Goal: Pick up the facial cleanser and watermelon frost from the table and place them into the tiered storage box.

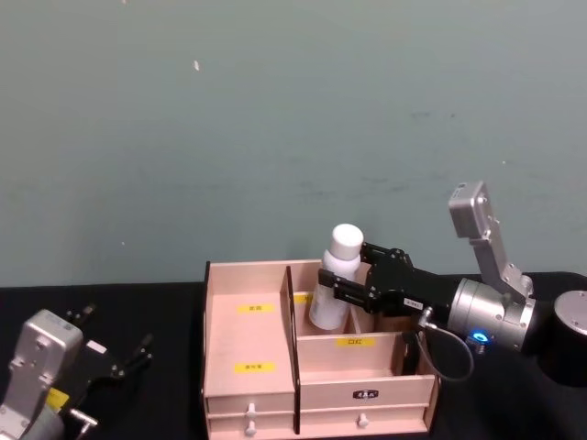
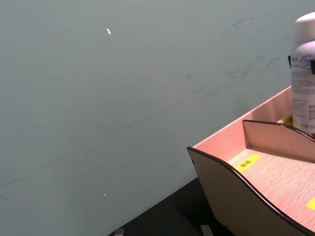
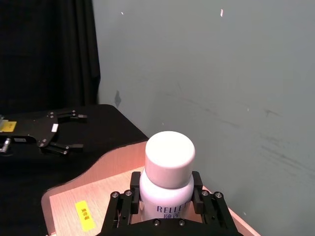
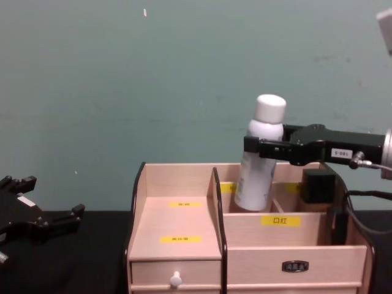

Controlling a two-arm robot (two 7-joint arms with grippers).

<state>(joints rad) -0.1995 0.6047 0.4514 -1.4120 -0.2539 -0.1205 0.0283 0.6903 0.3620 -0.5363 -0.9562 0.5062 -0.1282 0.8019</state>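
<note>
Right tool (image 1: 332, 284) horizontally clamps facial cleanser (image 1: 346, 242).

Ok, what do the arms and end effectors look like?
Both black bolted linkages; the left end effector has a silver wrist block and yellow sticker, the right end effector a silver cuff with blue light, looping black cable, small white label.

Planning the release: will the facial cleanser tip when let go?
Probably tippy: the facial cleanser is tall, narrow and tilted in the right tool. Likely slippery, given its smooth body. The tiered storage box dividers may steady it.
</note>
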